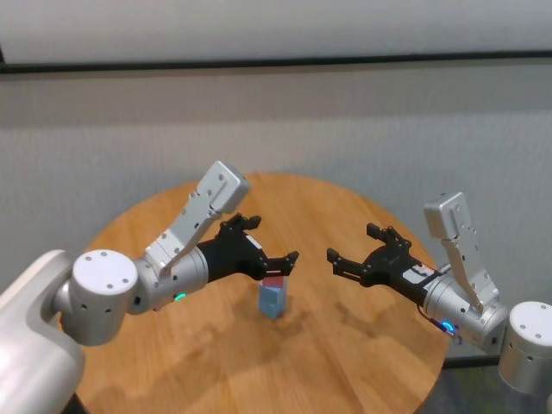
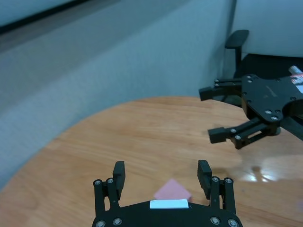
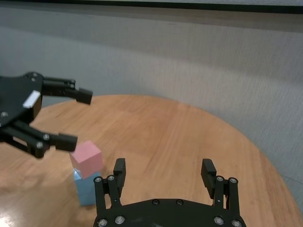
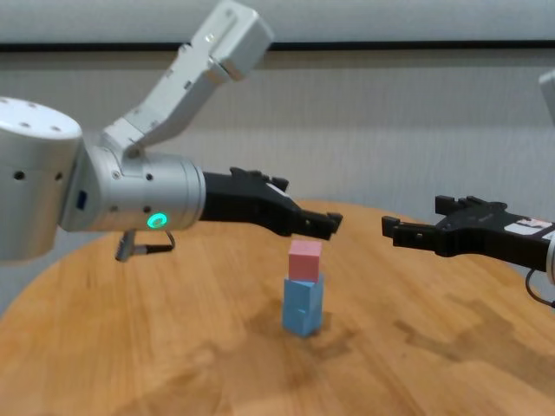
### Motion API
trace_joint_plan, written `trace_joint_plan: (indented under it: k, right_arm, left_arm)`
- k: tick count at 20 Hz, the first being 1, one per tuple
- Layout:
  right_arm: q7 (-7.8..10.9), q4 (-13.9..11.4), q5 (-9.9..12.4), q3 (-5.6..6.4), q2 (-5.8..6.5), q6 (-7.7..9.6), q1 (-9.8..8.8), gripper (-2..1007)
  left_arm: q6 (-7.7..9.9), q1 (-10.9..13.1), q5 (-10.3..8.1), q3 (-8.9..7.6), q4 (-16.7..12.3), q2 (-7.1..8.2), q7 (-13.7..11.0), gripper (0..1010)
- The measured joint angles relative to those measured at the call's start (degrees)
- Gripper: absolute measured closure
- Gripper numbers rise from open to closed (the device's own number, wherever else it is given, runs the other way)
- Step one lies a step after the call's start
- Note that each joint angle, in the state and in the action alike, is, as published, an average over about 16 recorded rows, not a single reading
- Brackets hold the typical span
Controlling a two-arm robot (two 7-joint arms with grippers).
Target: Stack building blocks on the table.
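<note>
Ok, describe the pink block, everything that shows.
The pink block is a small matte cube, pale pink, plain-faced with crisp edges. It sits upright on top of a light blue block, turned a little out of line with it, near the middle of the wooden table. Only the blue block touches it. The left gripper hangs open just above it, not gripping; the right gripper is open, off to the side.

Near the middle of the table (image 4: 130,347) stands a stack of building blocks (image 4: 303,290), one block (image 4: 305,258) resting on top of the others. The left gripper (image 4: 325,223) hangs just above and slightly left of the stack (its fingers spread, touching nothing). The right gripper (image 4: 395,230) hovers well to the stack's right, also spread, facing the left one across the gap.
</note>
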Motion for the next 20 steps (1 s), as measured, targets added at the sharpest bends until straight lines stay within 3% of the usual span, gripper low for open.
trace_joint_plan:
  k: [7, 20]
  right_arm:
    - [0.0, 0.0, 0.0, 0.0, 0.0, 0.0, 0.0, 0]
    - [0.0, 0.0, 0.0, 0.0, 0.0, 0.0, 0.0, 0]
  left_arm:
    - [-0.03, 1.6, 0.19, -2.15, -3.5, 2.87, 1.5, 7]
    - [-0.99, 5.1, 0.1, -6.13, -4.7, 7.51, 2.3, 7]
